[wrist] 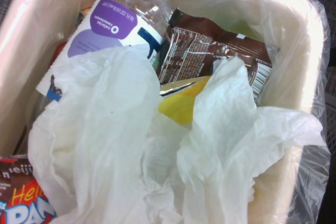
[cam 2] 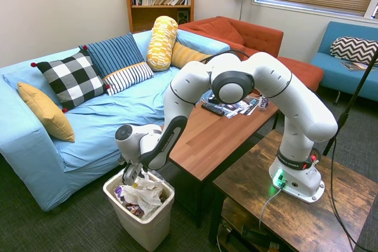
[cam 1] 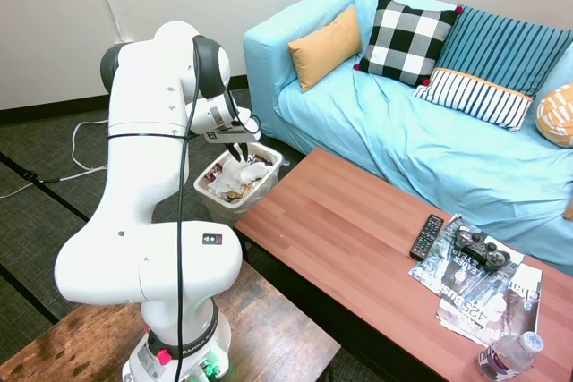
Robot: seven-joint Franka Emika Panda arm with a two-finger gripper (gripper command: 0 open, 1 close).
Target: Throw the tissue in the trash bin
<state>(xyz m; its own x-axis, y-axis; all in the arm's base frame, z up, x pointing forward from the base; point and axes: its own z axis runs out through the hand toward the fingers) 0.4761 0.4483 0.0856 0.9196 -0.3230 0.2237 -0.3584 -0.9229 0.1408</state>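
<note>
Over the bin, beside the coffee table's end: arm reaches forward and down, wrist pointing into the opening.
Sofa point(cam 1: 430, 131): light blue, cushions along the back; away from the action.
Coffee table point(cam 1: 358, 230): reddish wood; TV remote point(cam 1: 426, 237), game controller point(cam 1: 480, 248) and magazines point(cam 1: 488, 297) lie at the far end, well apart from the arm.
Trash bin point(cam 2: 147, 228): off-white, white plastic liner, on the carpet between sofa and table; already heaped with wrappers and paper.
Gripper point(cam 2: 131, 175): just above the bin's rim, aimed at the contents; judged placed so that a drop lands inside the liner.
Finger state: cannot tell; the exterior views show the fingers too small and against clutter.
Tissue point(wrist: 226, 145): crumpled white paper fills the wrist view, on top of the rubbish; which white sheet is the tissue is uncertain, and whether it is free of the gripper is not visible.
Brown wrapper point(wrist: 210, 51): under the white paper, near a purple-labelled pack point(wrist: 105, 30).
Stage (judgement): at or about release.
</note>
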